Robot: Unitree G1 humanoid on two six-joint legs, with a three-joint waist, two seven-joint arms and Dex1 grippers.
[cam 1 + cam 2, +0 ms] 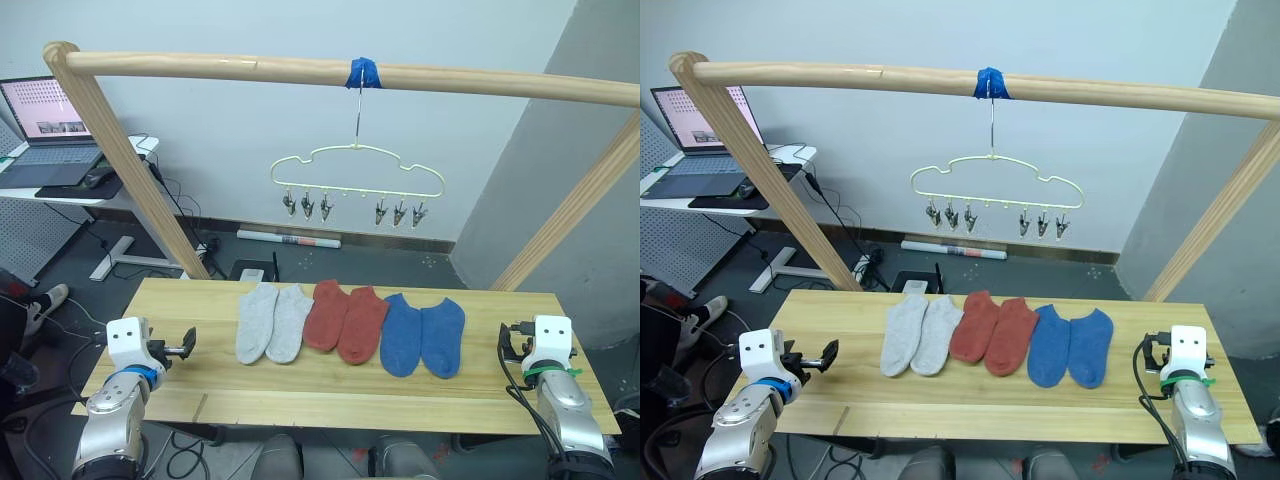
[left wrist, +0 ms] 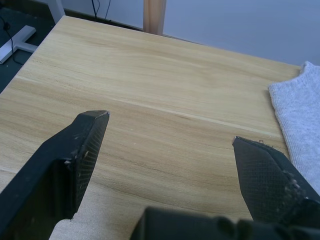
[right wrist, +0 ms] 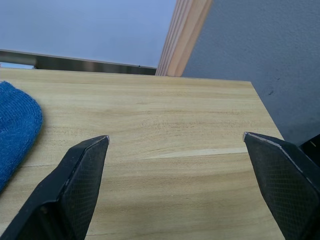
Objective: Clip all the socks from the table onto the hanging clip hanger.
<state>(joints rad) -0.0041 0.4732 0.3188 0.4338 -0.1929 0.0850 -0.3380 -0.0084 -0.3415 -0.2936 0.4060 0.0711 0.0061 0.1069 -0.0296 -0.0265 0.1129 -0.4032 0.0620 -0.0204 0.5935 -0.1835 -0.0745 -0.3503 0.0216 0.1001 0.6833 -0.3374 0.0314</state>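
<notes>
Right claw (image 1: 508, 342) half hidden behind its wrist.

the wooden pole frame (image 1: 300, 70) is cut off at the right edge of both eye views, and its slanted legs are hidden below the table (image 1: 330, 400). the table's underside and supports are hidden from view. the laptop (image 1: 45, 125) is cropped by the left edge, and what is shown on its screen is too small to be read. in the left wrist view, a light grey sock (image 2: 300, 120) is cut off by the edge and partly covered by a black fingertip (image 2: 265, 175). in the right wrist view, a blue sock (image 3: 15, 130) is likewise cropped. whether the small metal clips (image 1: 325, 207) of the clip hanger (image 1: 355, 165) are shut cannot be told at this size.
</notes>
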